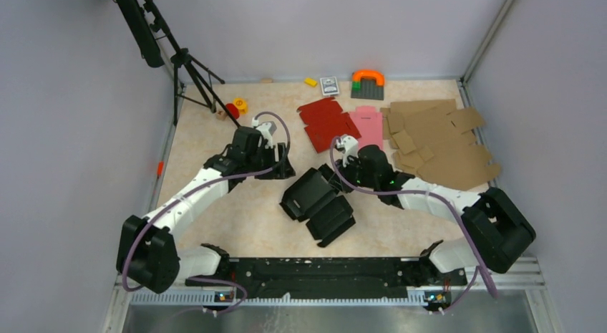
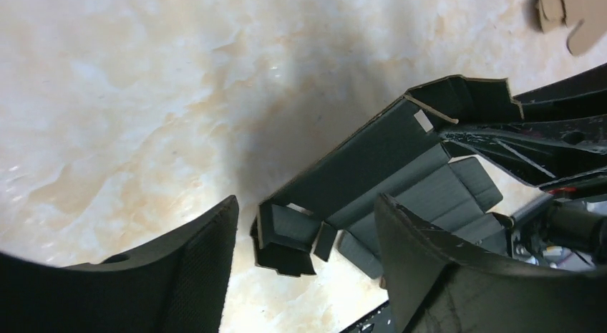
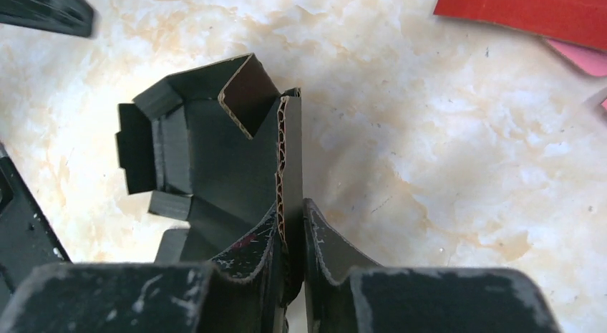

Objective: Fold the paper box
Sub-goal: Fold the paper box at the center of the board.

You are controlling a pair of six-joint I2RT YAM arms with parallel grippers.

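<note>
Pinching upright wall of black matte die-cut cardboard box blank (image 1: 318, 204) with right gripper (image 3: 290, 218), arm stretched in from 3 o'clock. Hovering left gripper (image 2: 306, 204) at blank's 10 o'clock, jaws spread, gripping nothing. Half-folded, mid marbled beige tabletop (image 1: 215, 204).

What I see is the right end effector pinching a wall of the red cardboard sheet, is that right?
Not quite. It is the black paper box whose wall the right end effector pinches, as the right wrist view shows; the red cardboard sheet lies apart, untouched.
</note>
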